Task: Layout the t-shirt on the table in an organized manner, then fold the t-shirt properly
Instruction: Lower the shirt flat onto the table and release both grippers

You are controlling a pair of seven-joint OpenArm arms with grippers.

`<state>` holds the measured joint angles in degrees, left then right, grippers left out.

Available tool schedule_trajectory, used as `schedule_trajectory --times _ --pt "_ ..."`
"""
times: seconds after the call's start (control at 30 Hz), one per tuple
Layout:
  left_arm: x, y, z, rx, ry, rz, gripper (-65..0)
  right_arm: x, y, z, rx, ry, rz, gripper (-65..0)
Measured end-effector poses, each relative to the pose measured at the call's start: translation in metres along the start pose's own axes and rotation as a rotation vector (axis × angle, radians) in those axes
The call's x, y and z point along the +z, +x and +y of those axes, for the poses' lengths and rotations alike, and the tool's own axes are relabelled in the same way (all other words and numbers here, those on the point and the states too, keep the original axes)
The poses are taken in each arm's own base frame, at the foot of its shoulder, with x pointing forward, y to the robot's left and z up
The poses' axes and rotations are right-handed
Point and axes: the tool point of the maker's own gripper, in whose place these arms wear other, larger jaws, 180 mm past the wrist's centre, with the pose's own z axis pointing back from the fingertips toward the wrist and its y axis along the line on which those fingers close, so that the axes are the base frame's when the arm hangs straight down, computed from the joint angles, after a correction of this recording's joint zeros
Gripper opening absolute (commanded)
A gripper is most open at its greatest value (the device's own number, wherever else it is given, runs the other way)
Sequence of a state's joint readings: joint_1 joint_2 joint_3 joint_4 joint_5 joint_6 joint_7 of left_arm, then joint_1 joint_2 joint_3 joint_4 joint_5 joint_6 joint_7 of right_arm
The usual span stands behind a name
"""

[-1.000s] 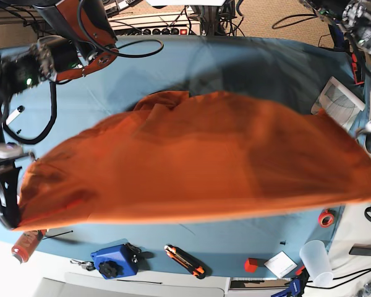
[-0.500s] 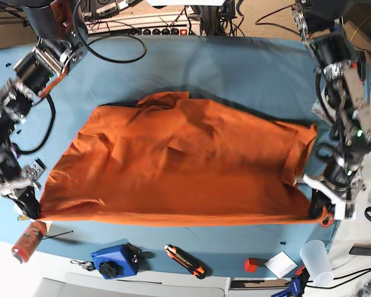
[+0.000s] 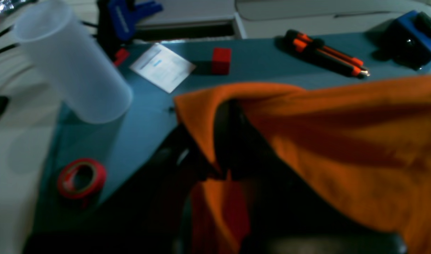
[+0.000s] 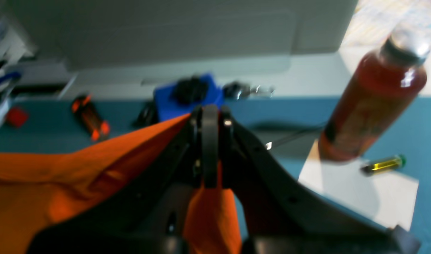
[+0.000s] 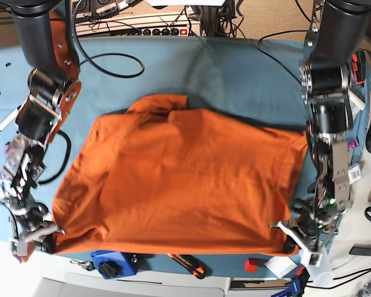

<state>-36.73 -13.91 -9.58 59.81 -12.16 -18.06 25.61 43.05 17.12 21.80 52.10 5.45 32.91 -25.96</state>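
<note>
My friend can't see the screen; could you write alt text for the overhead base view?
A plain bright orange cloth t-shirt lies spread over the dull blue-teal cloth-covered table, its two near corners pinched by the left gripper and right gripper.

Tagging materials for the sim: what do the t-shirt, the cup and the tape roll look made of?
t-shirt: soft matte woven or knit cloth; it drapes and creases where it lies on the table.
cup: likely translucent frosted plastic; the surface behind shows dimly through its wall.
tape roll: red, slightly glossy, probably plastic tape; the blur leaves the core material open.
</note>
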Motion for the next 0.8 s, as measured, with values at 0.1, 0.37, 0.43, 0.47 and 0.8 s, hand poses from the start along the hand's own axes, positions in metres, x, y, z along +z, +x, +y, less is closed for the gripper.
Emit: schedule_trajectory --times 0.1,0.37,0.43,0.47,0.8 --pt "-0.014 -0.007 -0.001 -0.005 -0.005 0.04 -65.0 -0.012 0.0 0.006 0.093 -0.014 0.033 -65.0" --pt "-0.022 0.01 0.002 -0.009 0.001 -0.01 -28.2 -0.022 -0.002 0.028 0.207 0.007 0.047 -40.3" --pt "-0.022 0.009 0.001 -0.009 0.0 -0.005 -28.2 -0.022 -0.001 0.021 0.199 -0.027 0.045 -40.3" --pt "-0.022 0.009 0.001 -0.009 0.0 -0.006 -28.3 -0.022 0.0 0.018 0.194 -0.042 0.043 -40.3" --pt "-0.015 -0.021 -0.006 0.036 -0.035 0.203 -45.7 -0.015 -0.025 0.014 0.087 -0.055 0.2 -40.4"
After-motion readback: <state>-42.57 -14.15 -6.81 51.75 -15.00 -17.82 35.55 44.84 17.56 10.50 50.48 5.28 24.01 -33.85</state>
